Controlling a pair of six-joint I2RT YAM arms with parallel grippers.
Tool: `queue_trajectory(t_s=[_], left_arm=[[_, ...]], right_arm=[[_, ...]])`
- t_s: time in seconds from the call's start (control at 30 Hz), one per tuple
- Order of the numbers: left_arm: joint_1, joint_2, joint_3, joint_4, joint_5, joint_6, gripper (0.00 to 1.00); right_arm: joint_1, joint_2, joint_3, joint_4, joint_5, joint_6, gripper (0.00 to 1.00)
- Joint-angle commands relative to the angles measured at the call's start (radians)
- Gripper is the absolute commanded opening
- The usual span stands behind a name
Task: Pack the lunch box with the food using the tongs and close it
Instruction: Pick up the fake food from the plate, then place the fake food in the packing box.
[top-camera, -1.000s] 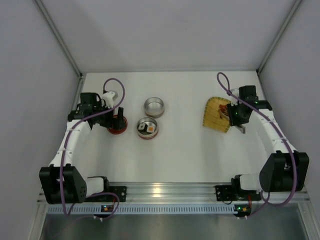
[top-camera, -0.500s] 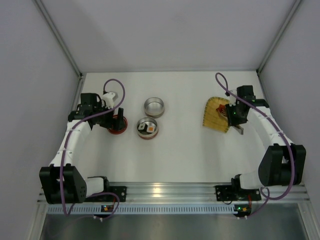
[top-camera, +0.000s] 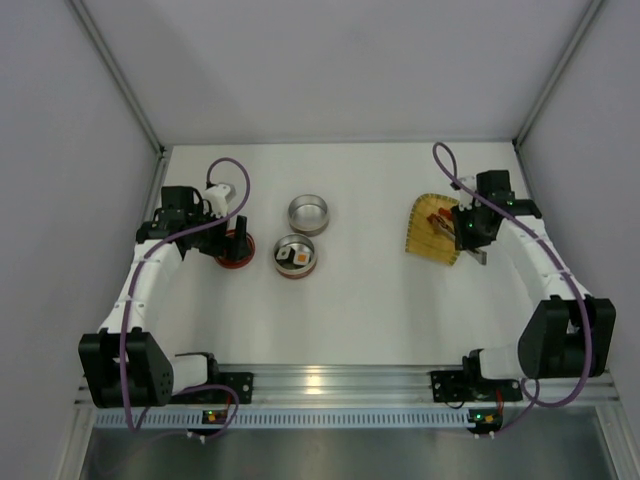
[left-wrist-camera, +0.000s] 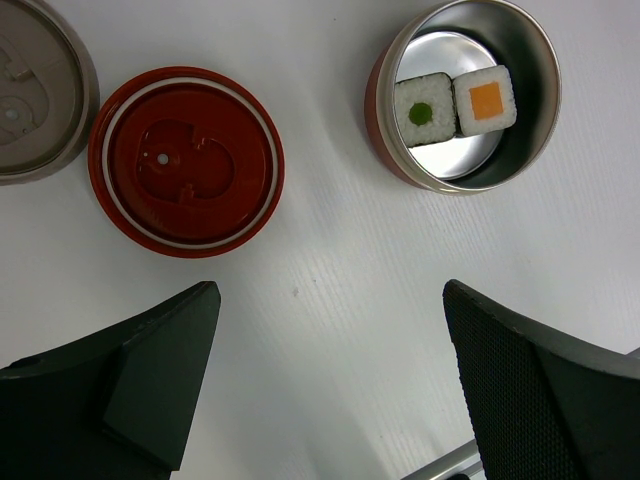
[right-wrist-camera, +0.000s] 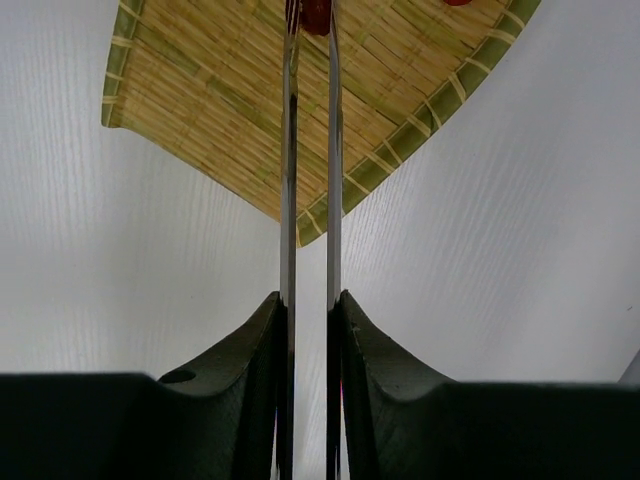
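Note:
The lunch box's red-based tin (left-wrist-camera: 528, 60) holds two white sushi pieces, one green-centred (left-wrist-camera: 424, 110) and one orange-centred (left-wrist-camera: 485, 100). My left gripper (left-wrist-camera: 325, 300) hangs open over bare table below the tin and the red lid (left-wrist-camera: 186, 160). My right gripper (right-wrist-camera: 309, 300) is shut on the silvery tongs (right-wrist-camera: 288, 200). Their two arms reach out over the yellow woven tray (right-wrist-camera: 220, 90). A small red food piece (right-wrist-camera: 316, 15) sits between the tong tips at the top edge of the view. From above, the right gripper (top-camera: 470, 232) is at the tray's right side.
A grey lid (left-wrist-camera: 35, 90) lies left of the red lid. A second steel tier (top-camera: 308, 203) stands behind the filled tin (top-camera: 297, 270). Another red bit (right-wrist-camera: 460, 2) shows at the tray's far edge. White walls enclose the table on three sides.
The right gripper has squeezed the tongs' arms closer together and shifted slightly over the tray. The left arm has not moved.

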Motion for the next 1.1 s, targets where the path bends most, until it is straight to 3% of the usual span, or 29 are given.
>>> queue_trajectory(t_s=[0.0,0.37,0.7,1.07], left_arm=[[0.006,-0.031,0.004,0.011,0.012,0.014,0.98],[0.006,-0.025,0.018,0.012,0.018,0.011,0.98],[0.006,0.018,0.03,0.012,0.03,-0.005,0.98],[0.006,0.032,0.021,0.026,0.032,-0.003,0.98]], right_arm=[[-0.012,-0.076,0.063,-0.002,-0.047,-0.005,0.0],[-0.003,-0.11,0.151,-0.042,-0.225,-0.019,0.0],[0.345,0.045,0.347,-0.013,-0.228,-0.004,0.0],[0.506,0.294,0.552,-0.014,-0.23,-0.018,0.0]])
